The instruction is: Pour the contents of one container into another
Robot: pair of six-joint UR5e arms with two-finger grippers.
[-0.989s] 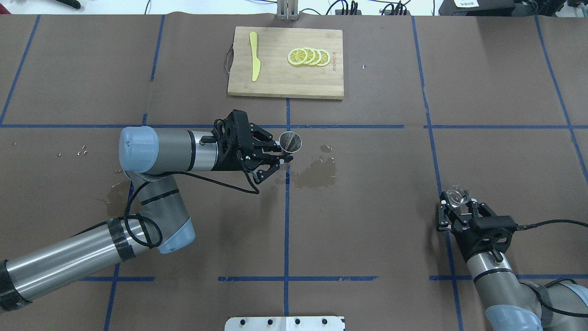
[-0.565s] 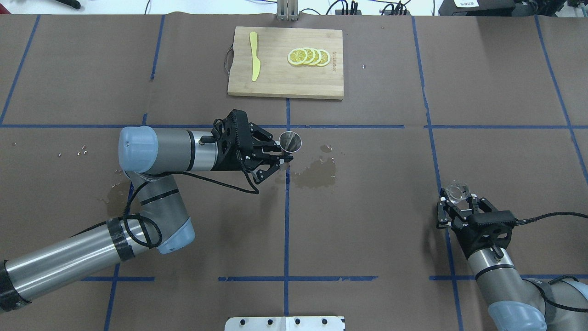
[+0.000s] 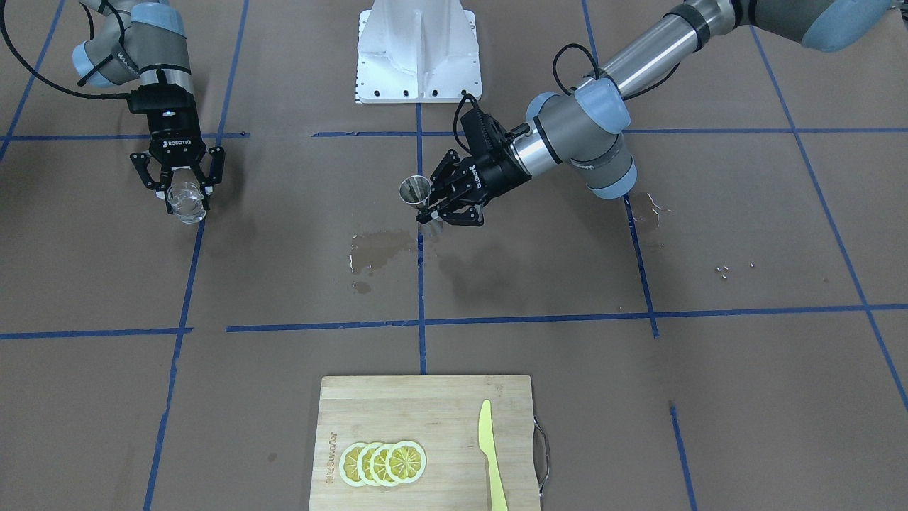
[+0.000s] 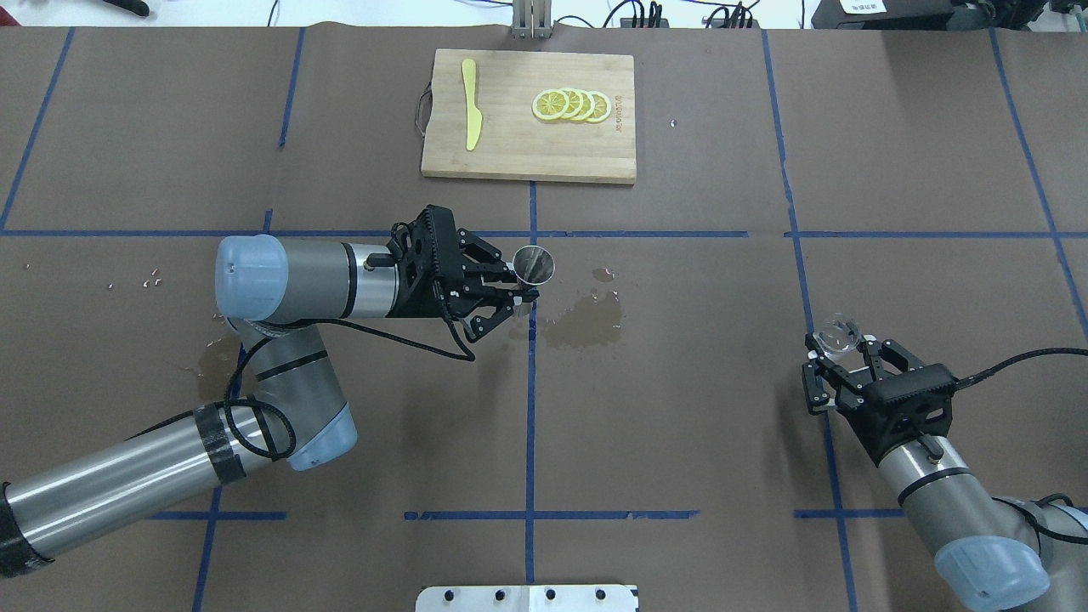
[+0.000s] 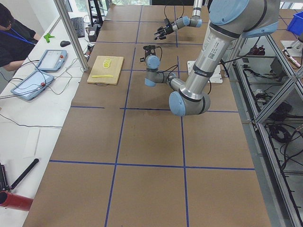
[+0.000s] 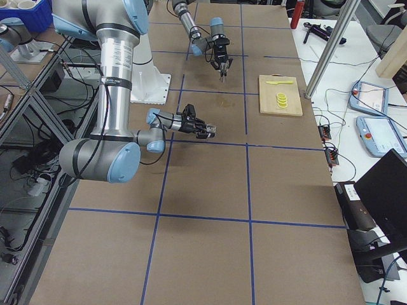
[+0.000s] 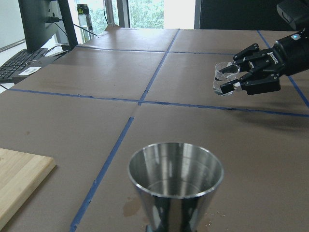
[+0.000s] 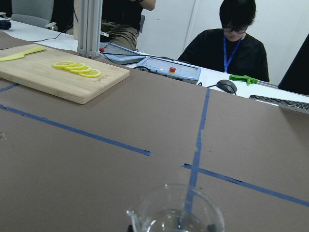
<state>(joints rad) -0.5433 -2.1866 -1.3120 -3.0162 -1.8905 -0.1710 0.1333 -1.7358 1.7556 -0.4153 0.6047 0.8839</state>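
Two grippers, both loaded; I read places off the overhead view as a clock face, 12 o'clock being the far edge.

Item 1: right gripper (image 4: pixel 837 342). Its fingers are clamped on the glass beaker (image 4: pixel 837 334), which is upright and, I judge, clear of the table (image 4: pixel 680 425). It sits at about 4 o'clock. Over the last second it has crept a short way toward 11 o'clock. I take that as the carry toward the pour just starting. The wrist points to 11 o'clock and the forearm runs back to the 5 o'clock corner.

Item 2: left gripper (image 4: pixel 525 287). It is closed on the narrow waist of the steel jigger (image 4: pixel 535 263), near the table's centre. The jigger's mouth faces up and looks empty in the left wrist view. It has barely shifted, at most a touch toward 9 o'clock, so I read it as waiting. The gripper slants partway down, pointing to 3 o'clock. The elbow folds back to 8 o'clock.

Item 3: gap. The beaker is well apart from the jigger, at the jigger's 4 o'clock. No tilt yet, so the pour is not begun.

Item 4: surroundings.
- wet patch (image 4: pixel 586 323), just beside the jigger at its 4 o'clock
- cutting board (image 4: pixel 527 157) at 12 o'clock
- lemon slices (image 4: pixel 571 104) on the board
- yellow knife (image 4: pixel 470 102) on the board
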